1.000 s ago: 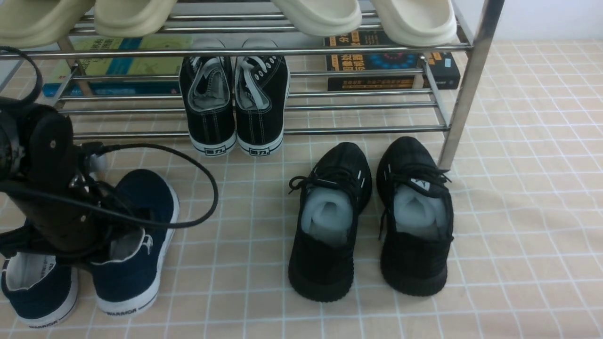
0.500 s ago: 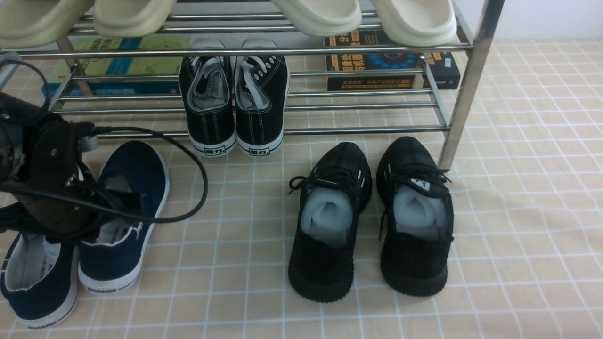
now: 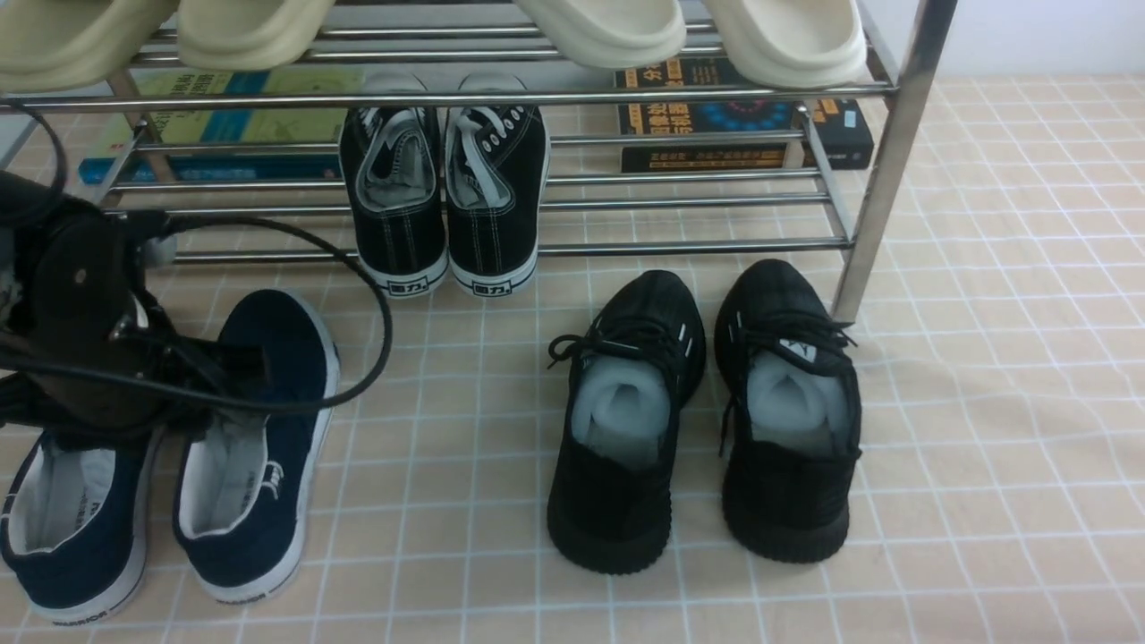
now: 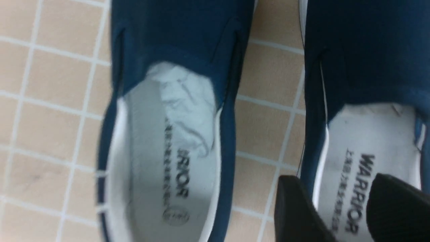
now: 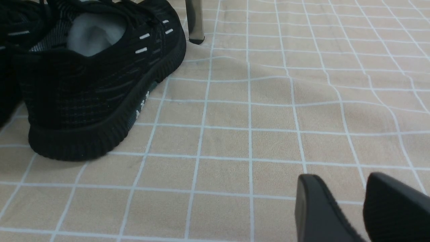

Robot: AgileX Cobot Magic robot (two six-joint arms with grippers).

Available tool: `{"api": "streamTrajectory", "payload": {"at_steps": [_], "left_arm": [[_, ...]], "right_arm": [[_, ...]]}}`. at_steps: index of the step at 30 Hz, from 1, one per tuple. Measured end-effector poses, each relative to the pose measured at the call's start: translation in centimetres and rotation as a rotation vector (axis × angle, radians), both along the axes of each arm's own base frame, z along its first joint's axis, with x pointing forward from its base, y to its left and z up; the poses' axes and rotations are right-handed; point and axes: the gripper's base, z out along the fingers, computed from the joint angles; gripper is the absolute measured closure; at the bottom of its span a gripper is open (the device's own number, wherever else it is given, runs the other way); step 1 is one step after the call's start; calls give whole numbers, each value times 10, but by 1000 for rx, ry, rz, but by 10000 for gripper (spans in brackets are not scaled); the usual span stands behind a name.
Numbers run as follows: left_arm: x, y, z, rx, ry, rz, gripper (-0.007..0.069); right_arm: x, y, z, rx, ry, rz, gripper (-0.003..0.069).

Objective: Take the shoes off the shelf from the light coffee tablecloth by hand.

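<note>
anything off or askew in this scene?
Nothing tipped, spilled or damaged. Two minor things: the light coffee tablecloth is rucked into ridges near the right front post of the shelf, and the black cable from the left arm loops across one of the shoes, a possible snag.

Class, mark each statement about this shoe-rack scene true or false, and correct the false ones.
1. Both navy slip-ons lie on the tablecloth. True.
2. The black lace-up pair stands on the upper tier of the shelf. False: it is on the lower tier; cream slippers are on the upper one.
3. The knit sneakers stand on the tablecloth in front of the shelf. True.
4. The right gripper holds a sneaker. False: it is open and empty over bare tablecloth.
</note>
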Motion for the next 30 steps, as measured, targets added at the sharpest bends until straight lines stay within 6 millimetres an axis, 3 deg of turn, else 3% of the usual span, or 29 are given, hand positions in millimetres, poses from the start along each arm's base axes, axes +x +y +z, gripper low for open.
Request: {"api": "streamTrajectory", "payload": {"at_steps": [3, 6, 9, 13, 15, 16, 21, 26, 30], "left_arm": [[-14, 4, 35, 23, -29, -22, 351], [-37, 8, 69, 50, -58, -62, 458], [-77, 15, 100, 73, -95, -123, 589], [-132, 19, 113, 45, -164, -193, 624], [-146, 19, 111, 28, -187, -209, 624], [-167, 19, 101, -8, -227, -233, 624], [-213, 16, 67, -141, -556, -262, 624], [-229, 14, 37, -244, -850, -261, 624], [-235, 16, 12, -256, -940, -258, 624]], "right_arm": [[0, 0, 0, 0, 0, 0, 420], [0, 0, 0, 0, 0, 0, 420], [0, 0, 0, 0, 0, 0, 420], [0, 0, 0, 0, 0, 0, 420], [0, 0, 0, 0, 0, 0, 420], [0, 0, 0, 0, 0, 0, 420], [0, 0, 0, 0, 0, 0, 420], [0, 0, 0, 0, 0, 0, 420], [0, 0, 0, 0, 0, 0, 420]]}}
